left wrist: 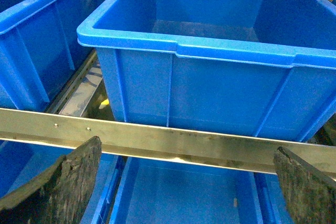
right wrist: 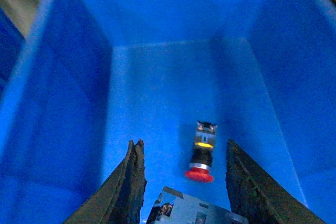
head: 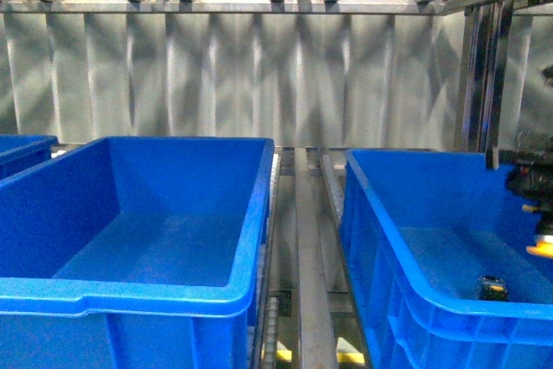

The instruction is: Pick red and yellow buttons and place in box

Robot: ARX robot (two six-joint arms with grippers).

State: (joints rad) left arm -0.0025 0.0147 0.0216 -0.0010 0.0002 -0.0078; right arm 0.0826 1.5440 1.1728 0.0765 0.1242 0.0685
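Two large blue crates sit side by side on a metal rack, seen from the robot's body camera. The left crate (head: 130, 213) shows no contents on the floor that is visible. The right crate (head: 432, 257) lies at about three o'clock, and a small dark object (head: 492, 288) rests on its floor near the front wall; it is too small there to identify.

The right wrist camera looks straight down into a blue crate (right wrist: 63, 93). A red button (right wrist: 202, 153) lies on its side on the floor, its red cap toward the camera and its dark body, with a yellow band, pointing away. The right end effector (right wrist: 181, 174) hangs above it with its dark fingers (right wrist: 131, 182) closed on another button, the one on the floor untouched. This looks like a button being carried, jaws closed on the body.

The left wrist camera shows the left end effector (left wrist: 184, 187) held above a metal rail (left wrist: 168, 140), fingers (left wrist: 63, 187) spread and holding nothing, with a blue crate (left wrist: 210, 51) beyond at twelve o'clock. It seems parked clear of the work. Which crate is the destination box cannot be told.
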